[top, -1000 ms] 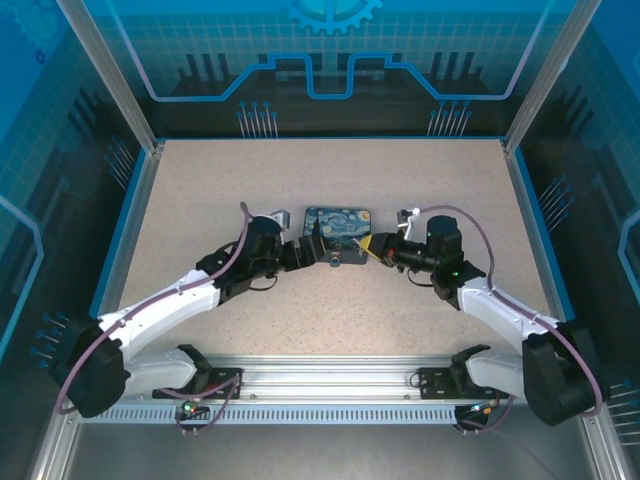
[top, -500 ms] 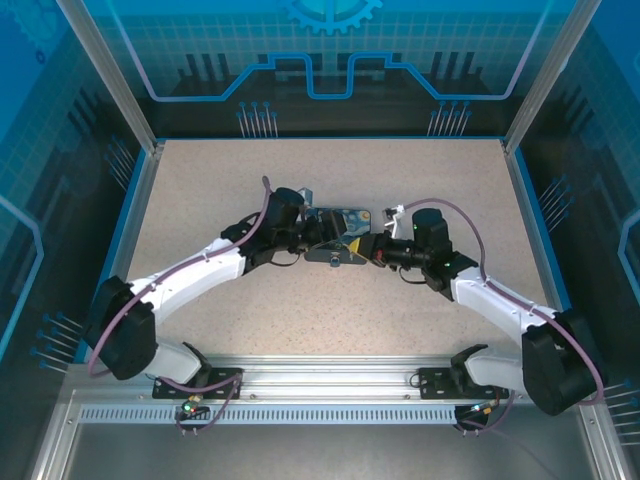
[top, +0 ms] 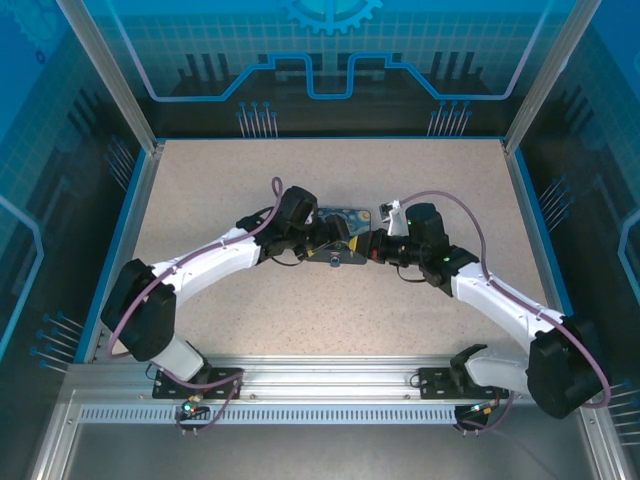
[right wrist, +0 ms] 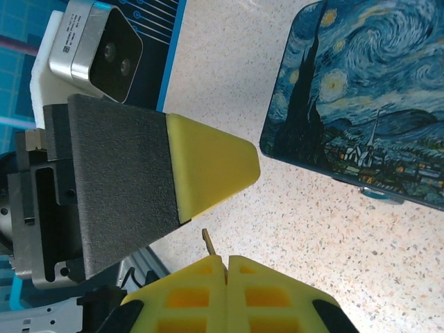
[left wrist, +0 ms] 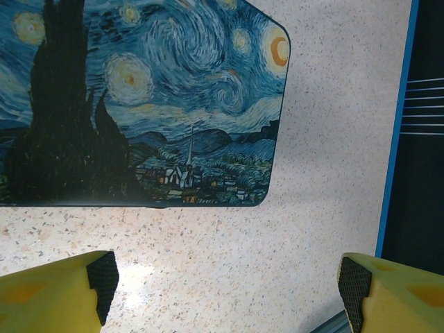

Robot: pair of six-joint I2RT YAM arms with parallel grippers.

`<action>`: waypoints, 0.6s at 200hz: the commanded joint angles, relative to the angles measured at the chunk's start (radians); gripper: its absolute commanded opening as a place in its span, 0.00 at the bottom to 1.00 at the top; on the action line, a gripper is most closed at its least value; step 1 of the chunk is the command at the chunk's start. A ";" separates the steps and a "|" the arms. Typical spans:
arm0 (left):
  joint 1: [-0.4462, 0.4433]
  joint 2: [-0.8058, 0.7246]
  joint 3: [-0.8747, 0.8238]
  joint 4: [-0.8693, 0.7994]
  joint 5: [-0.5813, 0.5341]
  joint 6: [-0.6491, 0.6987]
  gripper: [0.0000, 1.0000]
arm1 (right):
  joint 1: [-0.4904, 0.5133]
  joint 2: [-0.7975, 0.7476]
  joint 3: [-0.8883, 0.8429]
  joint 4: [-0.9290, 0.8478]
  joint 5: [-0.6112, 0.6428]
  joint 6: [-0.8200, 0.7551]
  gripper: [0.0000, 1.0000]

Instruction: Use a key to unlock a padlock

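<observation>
- Right wrist view: I see right jaws closed on the key; tip protrudes above the desk.
- Left wrist view: left jaws wide apart, empty.
- Overhead: key too small to resolve.

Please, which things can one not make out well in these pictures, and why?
1. The key: in the right wrist view, the shut right pincer hides all but its tip.
2. The padlock: in the top view, it is too small to tell whether it is locked.
3. The box: in the left wrist view, it is cut off by the top and left edges.
</observation>
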 commanded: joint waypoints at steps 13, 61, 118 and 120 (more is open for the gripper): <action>-0.015 0.012 0.030 -0.038 -0.003 0.000 0.80 | 0.011 -0.012 0.029 -0.038 0.050 -0.034 0.00; -0.020 -0.013 -0.027 -0.014 -0.009 -0.021 0.79 | 0.002 -0.012 0.024 -0.015 0.071 -0.012 0.00; -0.031 -0.019 -0.048 0.000 -0.016 -0.027 0.79 | -0.019 -0.015 0.003 0.033 0.062 0.036 0.00; -0.030 -0.019 -0.050 0.002 -0.017 -0.027 0.79 | -0.019 -0.014 0.002 0.035 0.060 0.036 0.00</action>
